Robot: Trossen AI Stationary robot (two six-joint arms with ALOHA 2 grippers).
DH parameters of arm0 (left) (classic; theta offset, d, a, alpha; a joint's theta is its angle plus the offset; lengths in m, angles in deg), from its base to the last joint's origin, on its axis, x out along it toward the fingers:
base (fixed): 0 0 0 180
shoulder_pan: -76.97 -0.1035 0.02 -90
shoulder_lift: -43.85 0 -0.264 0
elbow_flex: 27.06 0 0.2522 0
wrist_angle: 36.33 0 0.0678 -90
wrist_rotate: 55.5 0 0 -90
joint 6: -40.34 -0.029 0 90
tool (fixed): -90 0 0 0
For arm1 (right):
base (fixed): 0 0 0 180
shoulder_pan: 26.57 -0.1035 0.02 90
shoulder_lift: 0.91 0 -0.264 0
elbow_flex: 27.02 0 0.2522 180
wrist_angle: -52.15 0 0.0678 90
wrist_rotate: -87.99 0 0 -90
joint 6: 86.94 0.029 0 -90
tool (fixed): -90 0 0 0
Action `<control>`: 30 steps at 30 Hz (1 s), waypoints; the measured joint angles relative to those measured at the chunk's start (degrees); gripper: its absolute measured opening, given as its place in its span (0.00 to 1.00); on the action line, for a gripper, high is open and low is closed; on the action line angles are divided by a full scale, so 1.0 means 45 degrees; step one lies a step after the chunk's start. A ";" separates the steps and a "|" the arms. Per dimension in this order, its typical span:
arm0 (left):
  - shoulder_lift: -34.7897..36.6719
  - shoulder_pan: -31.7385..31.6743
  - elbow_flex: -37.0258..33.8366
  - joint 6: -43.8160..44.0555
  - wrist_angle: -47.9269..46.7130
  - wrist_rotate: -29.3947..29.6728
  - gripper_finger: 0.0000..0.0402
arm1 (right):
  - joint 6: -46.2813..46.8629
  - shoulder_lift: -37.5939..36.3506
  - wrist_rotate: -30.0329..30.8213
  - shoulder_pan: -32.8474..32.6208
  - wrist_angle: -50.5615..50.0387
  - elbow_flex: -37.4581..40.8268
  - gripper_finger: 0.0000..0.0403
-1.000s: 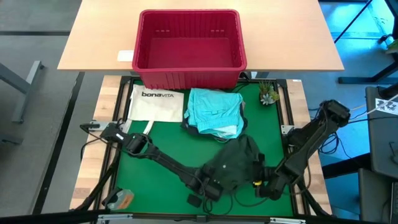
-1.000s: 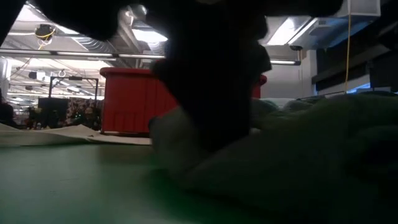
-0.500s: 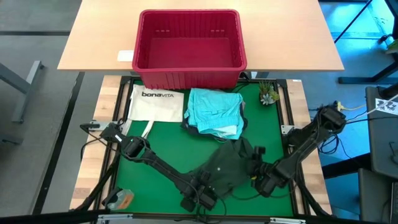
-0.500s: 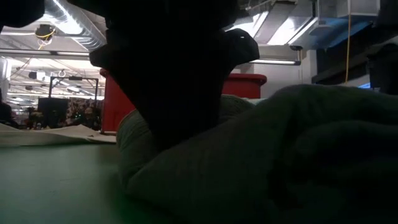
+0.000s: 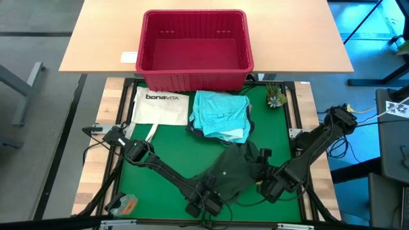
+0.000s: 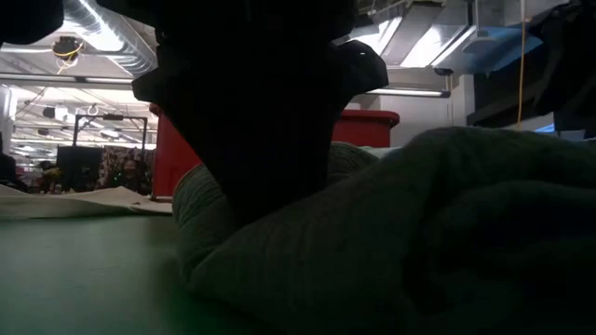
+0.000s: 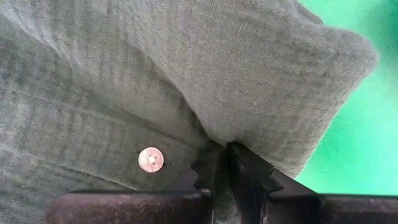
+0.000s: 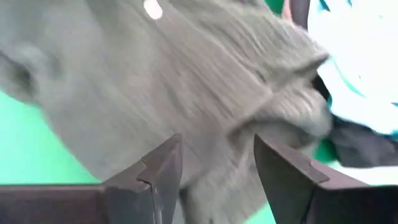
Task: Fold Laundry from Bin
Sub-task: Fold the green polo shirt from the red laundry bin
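Your left gripper (image 7: 227,163) pinches the dark green garment (image 5: 233,171) by its near edge, apparently to spread it, while your right gripper (image 8: 214,165) straddles a fold, fingers parted.

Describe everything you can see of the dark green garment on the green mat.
The dark green garment is a soft ribbed cloth with a small pale button, lying bunched and creased at the near end of the green mat, below the turquoise garment. The left gripper is shut on a fold of its edge. The right gripper has its fingers open, the cloth bunched between them. It is not yet folded flat.
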 joint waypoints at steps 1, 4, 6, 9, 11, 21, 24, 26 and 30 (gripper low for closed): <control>0.0000 0.0000 -0.0002 0.0000 0.0000 0.0000 0.08 | -0.0182 -0.0005 -0.0145 0.0000 0.0418 -0.0011 0.49; -0.0005 0.0000 -0.0002 0.0005 0.0007 0.0004 0.08 | -0.0782 0.0115 -0.0900 0.0000 0.1603 -0.0009 0.49; -0.0005 -0.0005 -0.0002 0.0010 0.0014 0.0000 0.08 | -0.1107 0.0269 -0.1468 -0.0002 0.2109 -0.0007 0.49; -0.0010 -0.0005 -0.0002 0.0010 0.0019 0.0000 0.08 | -0.1534 0.0601 -0.2259 -0.0005 0.2408 -0.0006 0.49; -0.0010 -0.0005 -0.0002 0.0015 0.0024 0.0000 0.08 | -0.1918 0.0856 -0.2660 -0.0035 0.2552 -0.0006 0.49; -0.0015 -0.0010 -0.0002 0.0029 0.0058 0.0005 0.08 | -0.2875 0.1630 -0.2114 -0.1031 0.2761 -0.0001 0.49; -0.0015 -0.0015 -0.0007 0.0029 0.0076 0.0001 0.08 | -0.3133 0.1853 -0.1392 -0.1110 0.2753 -0.0006 0.49; -0.0015 -0.0010 -0.0012 0.0029 0.0092 0.0015 0.08 | -0.3244 0.2093 -0.1143 -0.1077 0.2459 -0.0001 0.49; -0.0015 -0.0010 -0.0012 0.0029 0.0102 0.0024 0.08 | -0.3241 0.2635 -0.1138 -0.1047 0.2034 -0.0001 0.49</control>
